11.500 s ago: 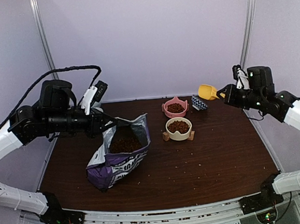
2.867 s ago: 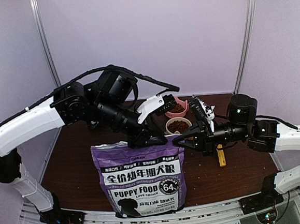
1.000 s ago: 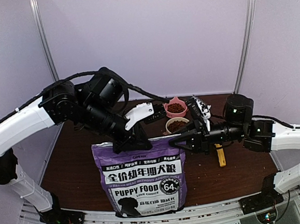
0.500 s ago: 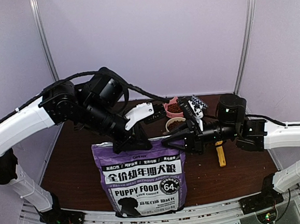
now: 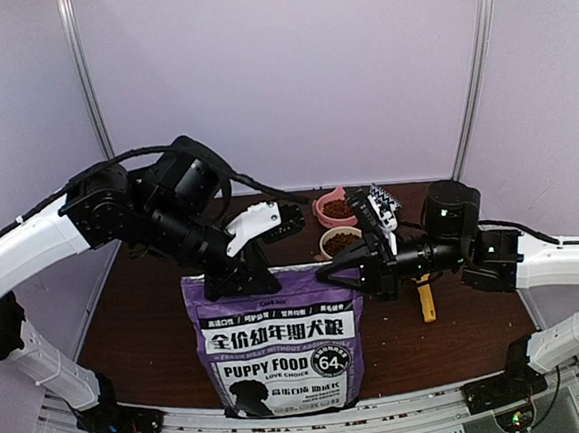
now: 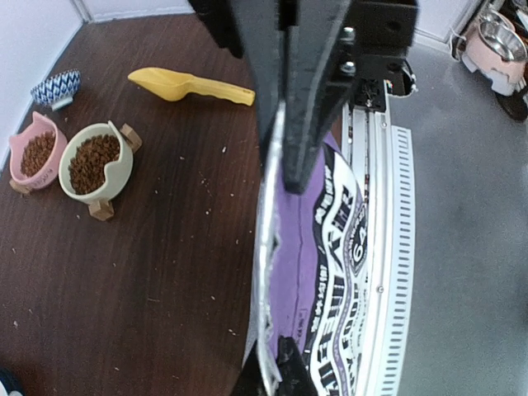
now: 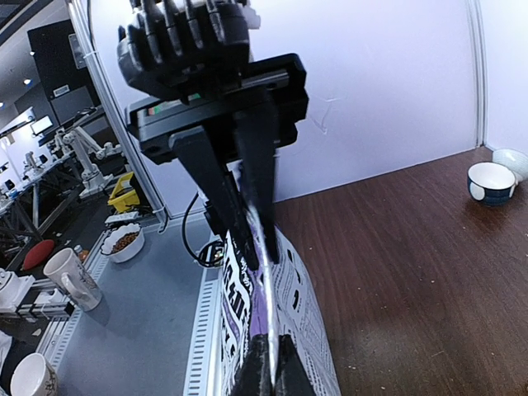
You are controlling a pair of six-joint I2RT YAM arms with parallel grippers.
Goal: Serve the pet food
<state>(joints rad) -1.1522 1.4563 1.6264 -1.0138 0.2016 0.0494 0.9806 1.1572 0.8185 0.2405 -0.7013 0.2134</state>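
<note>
Kibble already filled the cream bowl and pink bowl at mid-frame. At lower centre the bag stood upright on the tabletop, left gripper and right gripper clamping its top edge. Resealing seemed in hand; the next move probably called for pressing the mouth closed evenly.

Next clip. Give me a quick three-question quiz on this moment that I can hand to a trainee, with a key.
1. True or false: the left tool and the right tool are both shut on the top edge of the upright purple bag.
2. Where is the yellow scoop? A: inside the bag. B: lying on the table. C: held by the right tool.
3. How many bowls hold pet food?

Key
1. True.
2. B.
3. Two: the cream bowl and the pink bowl.
</note>
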